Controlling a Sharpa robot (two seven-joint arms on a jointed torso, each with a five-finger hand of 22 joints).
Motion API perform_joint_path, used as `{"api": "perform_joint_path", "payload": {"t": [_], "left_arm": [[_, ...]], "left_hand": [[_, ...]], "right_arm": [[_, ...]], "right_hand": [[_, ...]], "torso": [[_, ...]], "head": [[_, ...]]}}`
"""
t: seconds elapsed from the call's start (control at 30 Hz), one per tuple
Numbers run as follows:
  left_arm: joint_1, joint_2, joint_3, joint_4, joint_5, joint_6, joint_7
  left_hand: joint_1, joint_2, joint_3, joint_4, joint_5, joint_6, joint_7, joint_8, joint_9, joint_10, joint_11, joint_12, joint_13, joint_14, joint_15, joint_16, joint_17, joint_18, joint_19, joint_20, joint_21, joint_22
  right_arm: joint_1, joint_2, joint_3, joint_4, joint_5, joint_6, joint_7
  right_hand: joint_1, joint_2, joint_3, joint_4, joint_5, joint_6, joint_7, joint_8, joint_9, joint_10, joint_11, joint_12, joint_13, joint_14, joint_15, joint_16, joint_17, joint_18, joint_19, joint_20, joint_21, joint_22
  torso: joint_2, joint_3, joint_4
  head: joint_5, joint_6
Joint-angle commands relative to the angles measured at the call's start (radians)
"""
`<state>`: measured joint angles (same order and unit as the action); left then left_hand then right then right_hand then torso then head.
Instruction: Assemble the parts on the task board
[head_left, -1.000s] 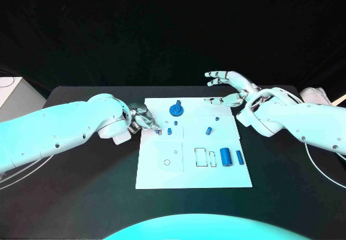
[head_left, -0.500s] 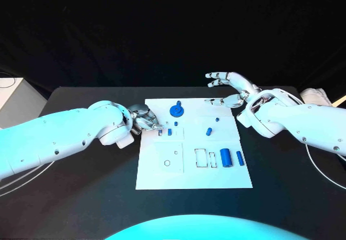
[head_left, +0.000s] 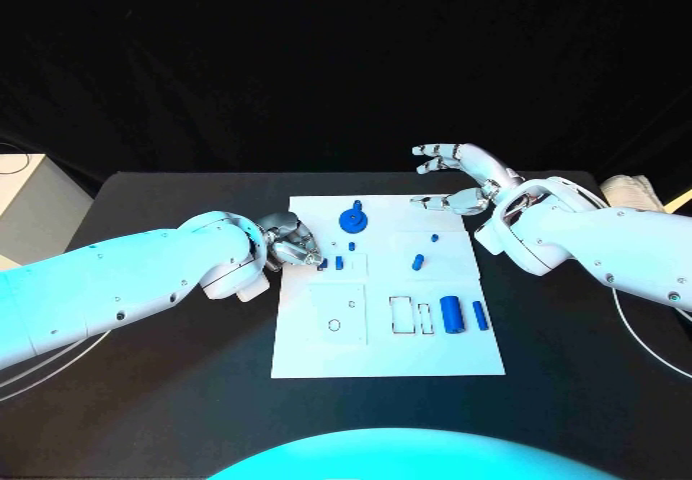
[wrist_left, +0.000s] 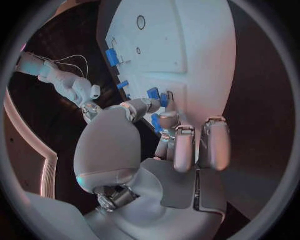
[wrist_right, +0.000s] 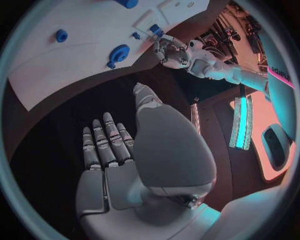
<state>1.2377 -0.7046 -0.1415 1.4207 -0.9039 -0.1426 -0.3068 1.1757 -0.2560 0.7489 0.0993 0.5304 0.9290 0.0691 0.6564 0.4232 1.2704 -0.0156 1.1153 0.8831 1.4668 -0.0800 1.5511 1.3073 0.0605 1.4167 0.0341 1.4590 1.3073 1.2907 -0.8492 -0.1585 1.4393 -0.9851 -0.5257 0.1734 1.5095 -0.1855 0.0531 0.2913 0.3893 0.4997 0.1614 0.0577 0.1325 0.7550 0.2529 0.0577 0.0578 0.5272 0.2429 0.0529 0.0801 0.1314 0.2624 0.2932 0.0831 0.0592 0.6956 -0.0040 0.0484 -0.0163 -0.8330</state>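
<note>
The white task board (head_left: 382, 345) lies in the middle of the black table. My left hand (head_left: 293, 243) sits at the board's left edge, fingers curled, its thumb and a finger pinching a small blue part (head_left: 320, 264), seen close in the left wrist view (wrist_left: 164, 99). My right hand (head_left: 462, 176) hovers over the board's far right corner, fingers spread and nothing in it (wrist_right: 106, 150). A blue round part with a stem (head_left: 353, 218) stands at the far middle of the board. Small blue pegs (head_left: 418, 262) lie mid-board, and two blue cylinders (head_left: 451, 313) lie at the right.
Outlined slots (head_left: 401, 312) and a small ring hole (head_left: 335, 324) mark the board's near half. A pale box (head_left: 22, 190) stands off the table's left side and a white object (head_left: 632, 190) at its right far corner. Bare black table surrounds the board.
My left forearm has swung a little back toward the near side while its hand stays at the board's left edge by the small blue part. The right hand has not moved.
</note>
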Motion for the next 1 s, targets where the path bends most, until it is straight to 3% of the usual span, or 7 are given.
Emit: {"api": "perform_joint_path", "payload": {"t": [0.03,0.47,0.7,1.0], "left_arm": [[-0.003,0.003,0.000,0.000,-0.056,-0.029,0.023],[-0.006,0.004,0.000,0.000,-0.071,-0.023,0.008],[-0.006,-0.002,0.001,0.003,-0.022,0.017,-0.012],[-0.004,-0.013,0.018,0.006,0.052,0.083,-0.056]], "left_hand": [[0.007,0.008,0.103,-0.098,0.007,0.006,-0.005,0.008,0.222,0.003,0.001,0.005,0.001,0.094,0.008,0.003,0.232,-0.008,0.007,0.002,0.004,0.059],[0.007,0.007,0.104,-0.098,0.007,0.006,-0.005,0.009,0.222,0.004,0.001,0.006,0.003,0.094,0.008,0.003,0.233,-0.008,0.008,0.002,0.005,0.060],[0.003,0.004,0.107,-0.100,0.012,0.011,-0.006,0.010,0.223,0.015,0.000,0.018,0.019,0.095,0.007,0.005,0.236,-0.010,0.012,0.002,0.008,0.066],[-0.016,-0.002,0.104,-0.100,0.036,0.023,-0.011,0.013,0.227,0.041,-0.004,0.047,0.057,0.098,0.004,0.009,0.243,-0.013,0.023,0.002,0.016,0.080]], "right_arm": [[-0.001,-0.001,0.000,0.002,-0.002,0.007,0.014],[-0.001,-0.001,0.000,0.001,-0.002,0.009,0.014],[-0.001,-0.001,0.000,0.002,-0.002,0.009,0.014],[-0.001,-0.001,0.000,0.002,-0.001,0.009,0.014]], "right_hand": [[0.001,0.013,0.005,0.001,-0.004,0.005,0.135,0.006,0.002,0.005,0.001,0.001,0.001,0.004,-0.001,0.000,-0.001,-0.016,-0.005,0.000,0.004,-0.002],[0.001,0.013,0.005,0.001,-0.004,0.005,0.135,0.006,0.002,0.005,0.001,0.001,0.001,0.004,-0.001,0.000,-0.001,-0.016,-0.005,0.000,0.004,-0.002],[0.001,0.014,0.008,0.001,-0.004,0.006,0.135,0.006,0.001,0.006,0.001,0.001,0.001,0.004,-0.001,0.000,-0.001,-0.016,-0.006,0.000,0.004,-0.002],[0.001,0.014,0.008,0.001,-0.004,0.006,0.135,0.006,0.001,0.006,0.001,0.001,0.001,0.004,-0.001,0.000,-0.001,-0.016,-0.006,0.000,0.004,-0.002]], "torso": [[0.001,-0.0013,0.0005],[0.000,-0.0004,-0.0002],[0.001,0.0000,-0.0007],[0.000,0.0012,-0.0006]], "head": [[0.000,-0.001],[0.001,-0.005],[0.001,-0.004],[0.002,-0.006]]}}
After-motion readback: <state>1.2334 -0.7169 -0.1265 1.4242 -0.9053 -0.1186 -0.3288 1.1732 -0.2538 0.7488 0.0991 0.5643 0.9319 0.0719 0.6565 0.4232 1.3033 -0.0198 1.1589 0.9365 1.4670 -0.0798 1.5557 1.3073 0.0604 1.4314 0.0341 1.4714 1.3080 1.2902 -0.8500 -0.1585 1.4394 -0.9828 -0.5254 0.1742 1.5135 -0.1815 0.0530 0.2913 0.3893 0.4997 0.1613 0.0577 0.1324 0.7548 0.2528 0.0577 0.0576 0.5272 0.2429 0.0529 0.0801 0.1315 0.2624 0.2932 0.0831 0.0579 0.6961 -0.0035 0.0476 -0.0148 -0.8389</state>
